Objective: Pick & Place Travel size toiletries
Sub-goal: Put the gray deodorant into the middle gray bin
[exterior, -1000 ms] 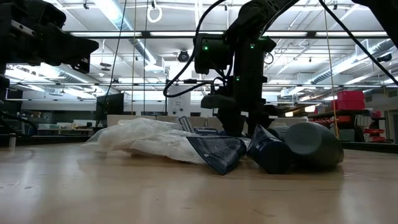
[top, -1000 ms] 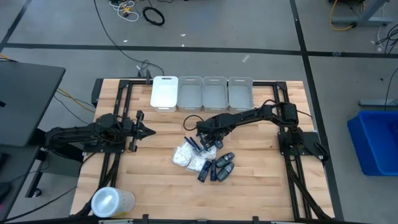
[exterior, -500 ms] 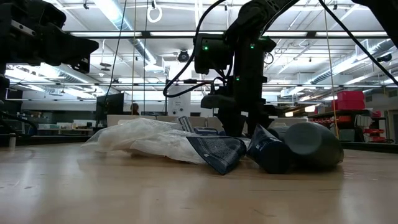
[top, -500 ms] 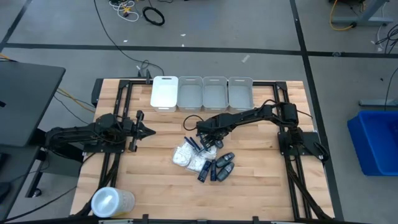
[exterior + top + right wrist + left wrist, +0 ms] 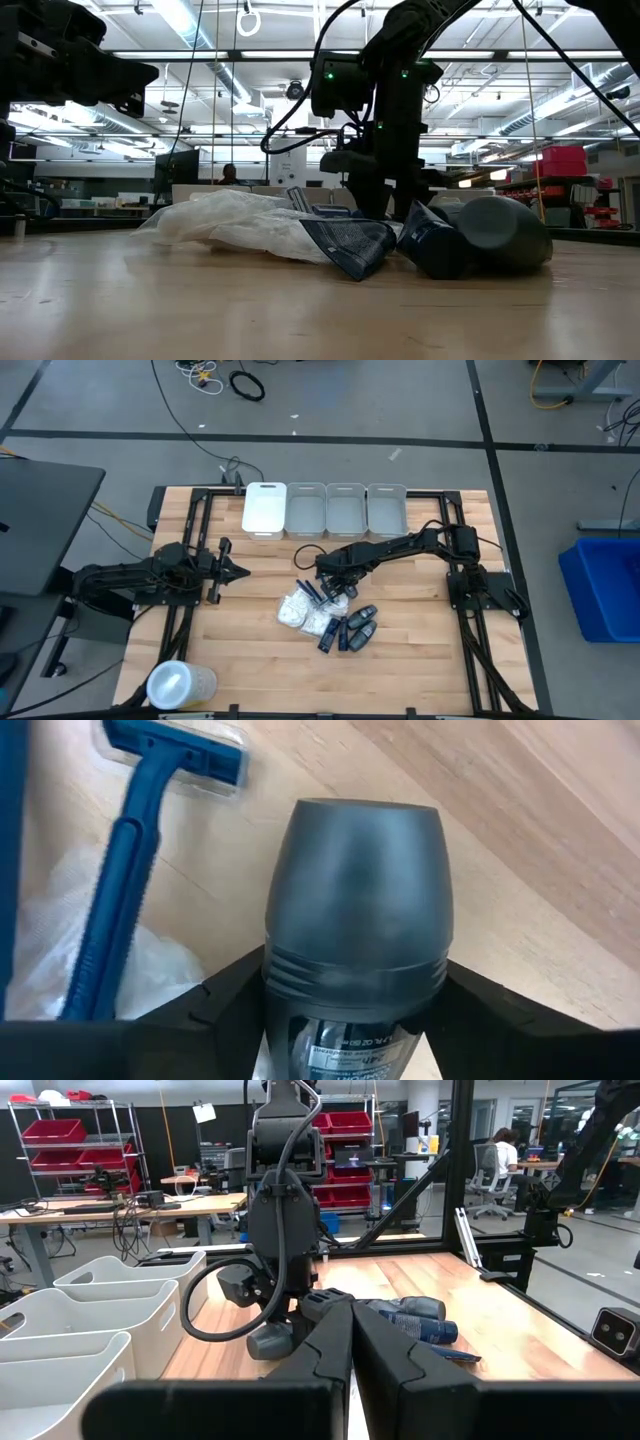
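Fingers (image 5: 225,1005) of my right gripper (image 5: 352,1020) pinch a dark oblong container (image 5: 355,910) beside a blue razor (image 5: 130,850) mid-table (image 5: 250,650), left gripper (image 5: 243,570) pressed together, while four bins (image 5: 326,508) at the far edge look empty to me.

A: From my remote feed I see grey floor (image 5: 90,420) with dark tape lines, cables (image 5: 245,384) lying loose.

B: Same here, plus red bins (image 5: 55,1130) on shelving, ceiling strip lights (image 5: 185,22), a blue bin (image 5: 602,585).
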{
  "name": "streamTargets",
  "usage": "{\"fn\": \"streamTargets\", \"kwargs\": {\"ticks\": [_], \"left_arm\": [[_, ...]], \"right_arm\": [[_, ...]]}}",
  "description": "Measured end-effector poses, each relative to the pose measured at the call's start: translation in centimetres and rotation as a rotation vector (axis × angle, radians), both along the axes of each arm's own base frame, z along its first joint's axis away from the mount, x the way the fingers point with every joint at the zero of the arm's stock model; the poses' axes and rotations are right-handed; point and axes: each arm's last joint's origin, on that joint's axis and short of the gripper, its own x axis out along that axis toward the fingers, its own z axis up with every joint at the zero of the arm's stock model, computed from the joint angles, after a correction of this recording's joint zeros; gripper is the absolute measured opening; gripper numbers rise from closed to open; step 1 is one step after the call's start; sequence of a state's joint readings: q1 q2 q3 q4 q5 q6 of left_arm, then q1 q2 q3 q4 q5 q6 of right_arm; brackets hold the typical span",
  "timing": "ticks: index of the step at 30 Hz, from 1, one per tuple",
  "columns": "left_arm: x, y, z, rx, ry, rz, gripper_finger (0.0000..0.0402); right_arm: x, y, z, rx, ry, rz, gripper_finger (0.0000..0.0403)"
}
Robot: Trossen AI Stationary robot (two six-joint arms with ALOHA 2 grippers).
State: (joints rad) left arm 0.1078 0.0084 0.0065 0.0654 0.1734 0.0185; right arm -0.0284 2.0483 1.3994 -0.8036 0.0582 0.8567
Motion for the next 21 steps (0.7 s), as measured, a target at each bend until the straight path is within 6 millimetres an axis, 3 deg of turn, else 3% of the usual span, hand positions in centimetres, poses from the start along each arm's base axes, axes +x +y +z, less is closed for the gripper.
{"fn": "streamTargets", "kwargs": {"ticks": [10,17,21], "left_arm": [[0.0,0.0,0.0,0.0,0.0,0.0,0.0016],[0.0,0.0,0.0,0.0,-0.001,0.0,0.0016],[0.0,0.0,0.0,0.0,0.0,0.0,0.0016]], "right_arm": [[0.0,0.0,0.0,0.0,0.0,0.0,0.0215],[-0.2,0.0,0.2,0.002,0.009,0.0,0.0238],[-0.5,0.0,1.2,0.002,0.002,0.0,0.0229]]}}
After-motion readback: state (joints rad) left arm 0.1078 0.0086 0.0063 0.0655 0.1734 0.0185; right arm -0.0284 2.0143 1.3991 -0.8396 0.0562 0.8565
